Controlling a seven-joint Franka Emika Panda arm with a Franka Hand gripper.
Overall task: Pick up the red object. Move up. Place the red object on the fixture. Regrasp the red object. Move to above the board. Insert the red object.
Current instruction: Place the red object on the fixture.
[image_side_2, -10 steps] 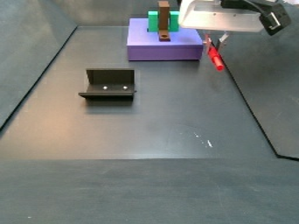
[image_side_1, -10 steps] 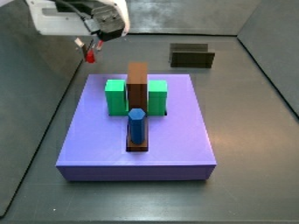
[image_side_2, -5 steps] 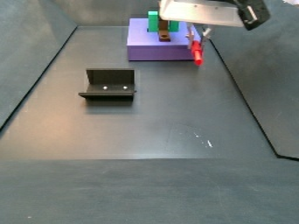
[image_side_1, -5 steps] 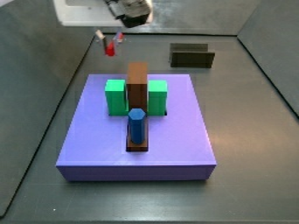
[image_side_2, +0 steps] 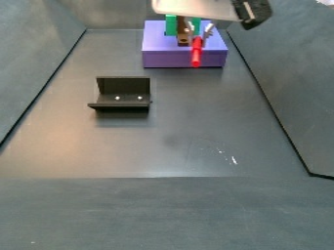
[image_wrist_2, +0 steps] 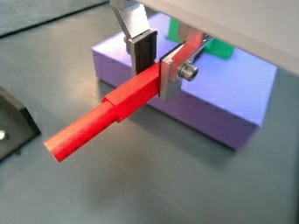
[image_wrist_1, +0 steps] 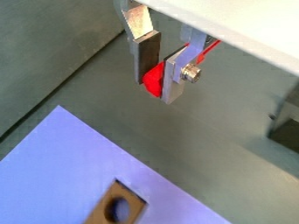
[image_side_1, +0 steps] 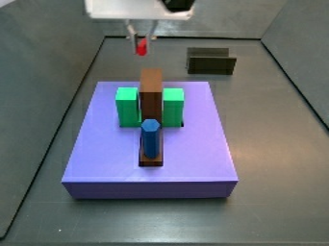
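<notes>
claw (image_wrist_2: pixel 159 63): silver metal, above board | red object (image_wrist_2: pixel 105 116): matt plastic | board (image_wrist_2: pixel 222 109): matt

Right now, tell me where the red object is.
The red object is clamped in the gripper, hanging in the air near the far edge of the board, behind the brown block in a side view.

Red object (image_wrist_2: pixel 107 113), purple-blue board (image_side_1: pixel 193 144), silver gripper (image_wrist_2: pixel 159 59)

Gripper (image_wrist_2: pixel 156 63) hangs high, jaws clamped (on the red object (image_wrist_2: pixel 103 116)).
</notes>
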